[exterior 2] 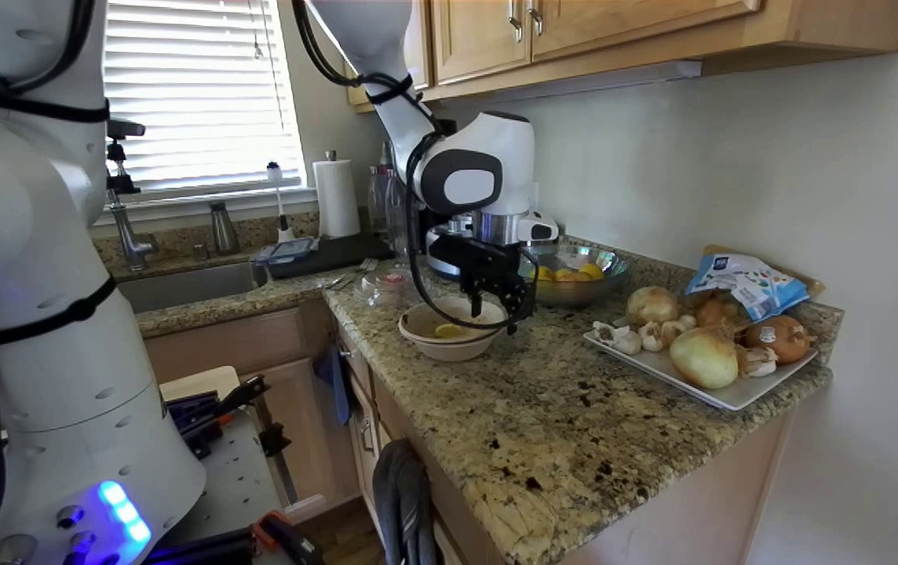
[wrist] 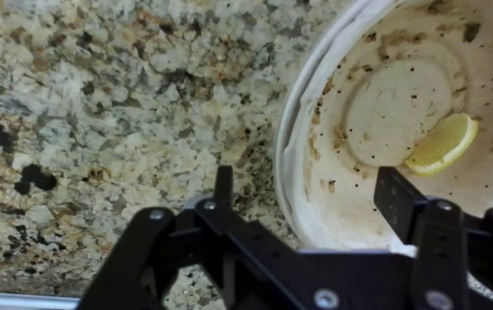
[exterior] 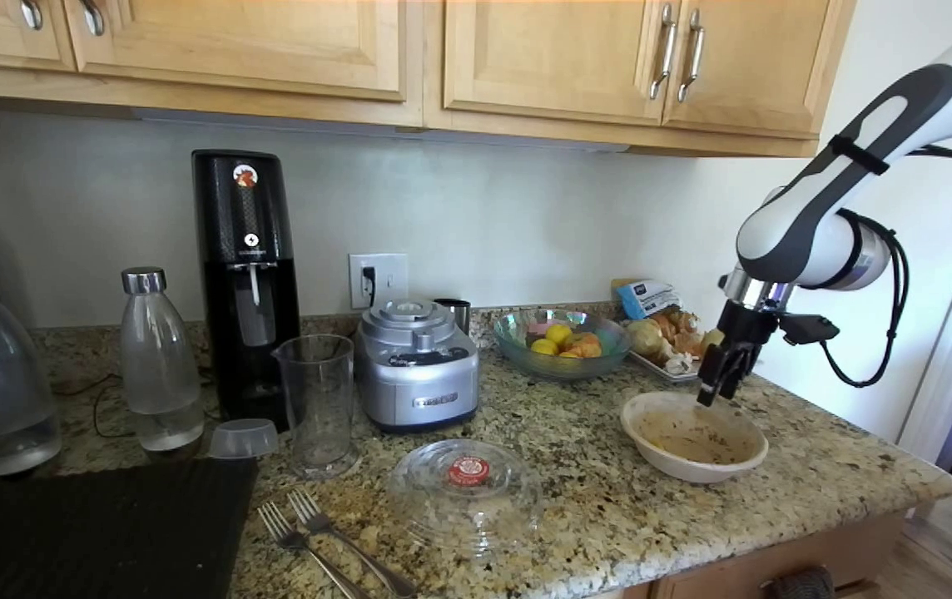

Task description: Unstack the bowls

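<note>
Two cream-beige bowls (exterior 2: 449, 350) sit nested on a granite counter (exterior 2: 543, 416), a lemon wedge (wrist: 442, 144) and dark flecks (wrist: 470, 32) lying in the upper one. Over the rim hangs the robot's gripper (wrist: 308, 187), its fingers spread wide; in the wrist view we see one on the inner side of the doubled rim and one on the counter side, though we cannot tell whether either touches. The bowls stand near the counter's long edge, the side where a grey towel (exterior 2: 402, 502) hangs, and from them a stretch of speckled stone runs to a white plate (exterior 2: 759, 386) of onions (exterior 2: 704, 357) and garlic (exterior 2: 618, 337). Toward the wall (exterior: 542, 216), we find a clear glass bowl (exterior: 584, 368) of yellow and orange fruit (exterior: 559, 334) beside a silver food processor (exterior: 418, 387). Farther along the counter are a clear container (exterior: 463, 503) with a red label (exterior: 468, 471), two forks (exterior: 318, 522), a clear jug (exterior: 318, 399) and bottles (exterior: 160, 366) partly filled with clear liquid. Wooden cabinets (exterior: 551, 58) hang above; in an exterior view, a sink (exterior 2: 190, 292) sits below white window blinds (exterior 2: 190, 86).
</note>
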Controlling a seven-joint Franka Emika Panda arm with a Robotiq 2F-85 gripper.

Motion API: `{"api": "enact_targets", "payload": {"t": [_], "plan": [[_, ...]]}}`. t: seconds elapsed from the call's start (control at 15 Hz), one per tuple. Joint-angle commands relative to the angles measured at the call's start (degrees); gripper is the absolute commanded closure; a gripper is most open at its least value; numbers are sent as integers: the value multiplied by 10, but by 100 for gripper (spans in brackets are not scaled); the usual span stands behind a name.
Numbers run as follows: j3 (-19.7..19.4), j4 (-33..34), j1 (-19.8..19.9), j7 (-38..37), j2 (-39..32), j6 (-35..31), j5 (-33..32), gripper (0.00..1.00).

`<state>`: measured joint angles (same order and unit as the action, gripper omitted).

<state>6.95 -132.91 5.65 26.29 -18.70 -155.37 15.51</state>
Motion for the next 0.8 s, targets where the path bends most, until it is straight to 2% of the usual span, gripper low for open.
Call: {"api": "enact_targets", "payload": {"t": [0.0,0.47,0.73], "plan": [[24,5,27,34,-9,-14,9,46],[39,7,48,55,-14,-14,13,93],[50,1,57,74,-6,-13,18,97]]}}
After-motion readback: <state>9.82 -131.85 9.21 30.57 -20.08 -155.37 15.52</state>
